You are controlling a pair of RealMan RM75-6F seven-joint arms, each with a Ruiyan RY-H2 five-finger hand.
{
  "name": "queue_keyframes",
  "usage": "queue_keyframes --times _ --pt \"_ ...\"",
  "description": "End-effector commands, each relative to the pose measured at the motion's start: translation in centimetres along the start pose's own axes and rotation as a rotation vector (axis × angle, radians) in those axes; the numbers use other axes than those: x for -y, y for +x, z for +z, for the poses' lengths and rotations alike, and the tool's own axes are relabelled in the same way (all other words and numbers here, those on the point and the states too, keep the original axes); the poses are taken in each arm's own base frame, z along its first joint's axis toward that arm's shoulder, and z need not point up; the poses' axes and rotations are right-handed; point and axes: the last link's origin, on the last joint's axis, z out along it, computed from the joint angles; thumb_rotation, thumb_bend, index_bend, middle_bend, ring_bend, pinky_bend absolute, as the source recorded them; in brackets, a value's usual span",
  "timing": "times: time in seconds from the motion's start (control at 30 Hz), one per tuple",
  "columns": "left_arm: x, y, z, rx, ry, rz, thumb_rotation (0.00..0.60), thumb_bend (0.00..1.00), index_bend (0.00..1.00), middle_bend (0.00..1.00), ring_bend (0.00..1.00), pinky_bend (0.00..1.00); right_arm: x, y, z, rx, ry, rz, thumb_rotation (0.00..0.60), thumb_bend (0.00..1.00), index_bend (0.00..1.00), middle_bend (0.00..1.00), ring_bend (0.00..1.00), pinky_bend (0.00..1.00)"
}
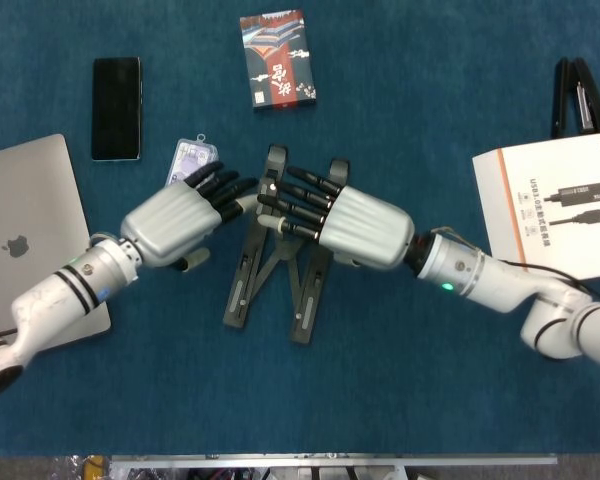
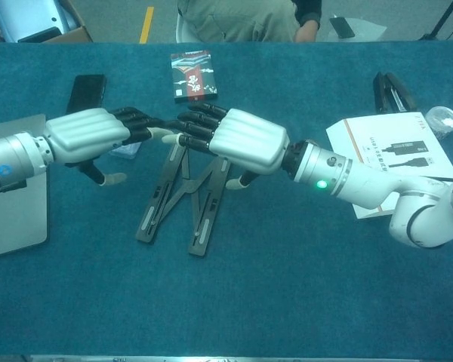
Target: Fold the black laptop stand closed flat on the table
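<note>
Black laptop stand (image 1: pixel 275 255) lies mid-tabletop (image 1: pixel 400 90), legs splayed in an X, right hand (image 1: pixel 355 225) over its far end with fingers spread, grasping nothing, left hand (image 1: pixel 175 220) beside it, also released.
</note>
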Motion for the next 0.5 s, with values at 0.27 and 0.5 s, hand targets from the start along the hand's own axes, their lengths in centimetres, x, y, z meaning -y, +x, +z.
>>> queue_keyframes --times 0.27,0.5 --pt "0.8 2.9 -3.1 -0.099 0.102 0.004 0.600 0.34 0.00 0.00 0.00 0.00 -1.8 4.4 1.3 0.173 -0.027 0.217 0.600 0.00 0.00 0.00 0.00 0.00" --pt "1.2 3.8 -4.5 -0.150 0.159 -0.015 0.600 0.34 0.00 0.00 0.00 0.00 -1.7 5.5 3.0 0.299 -0.011 0.306 0.600 0.00 0.00 0.00 0.00 0.00"
